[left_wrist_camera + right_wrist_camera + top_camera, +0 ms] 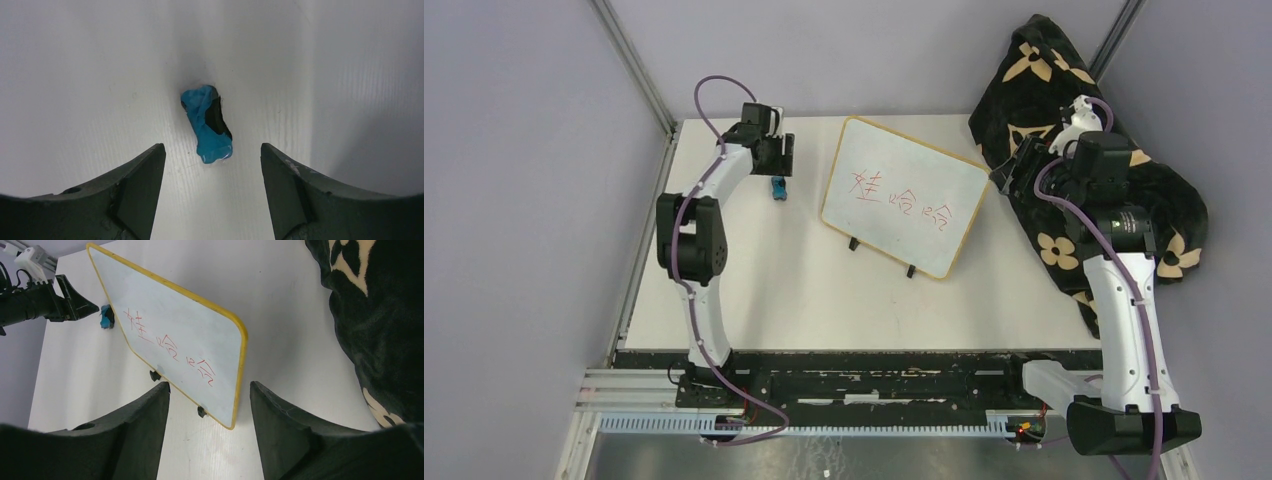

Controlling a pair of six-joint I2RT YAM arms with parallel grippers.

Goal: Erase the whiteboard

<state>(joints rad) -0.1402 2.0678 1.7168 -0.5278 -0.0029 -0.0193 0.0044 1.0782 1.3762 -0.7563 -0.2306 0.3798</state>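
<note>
- The table (804,290): a white top was seen filling the middle of the overhead view, and everything else was laid on it.
- The blanket (1169,200): a black cloth with cream flowers was heaped at the upper right. It was judged to have no part in the job.
- The whiteboard (904,195): it was found at upper centre, turned at an angle. It appeared to be raised on small black feet along its lower edge. Red handwriting was noted across its middle, and nothing had been wiped.
- The right gripper (1014,170): it was held just off the board's right-hand edge, with jaws spread wide and empty. This was probably a position for steadying the board.
- The left gripper (212,150): it was lowered at the upper left of the overhead view. Its jaws were set wide to either side of the eraser, with nothing gripped. A pick-up was judged to be the step in hand.
- The eraser (207,125): a small blue block with a black face was seen lying on the table, left of the board and apart from it.
</note>
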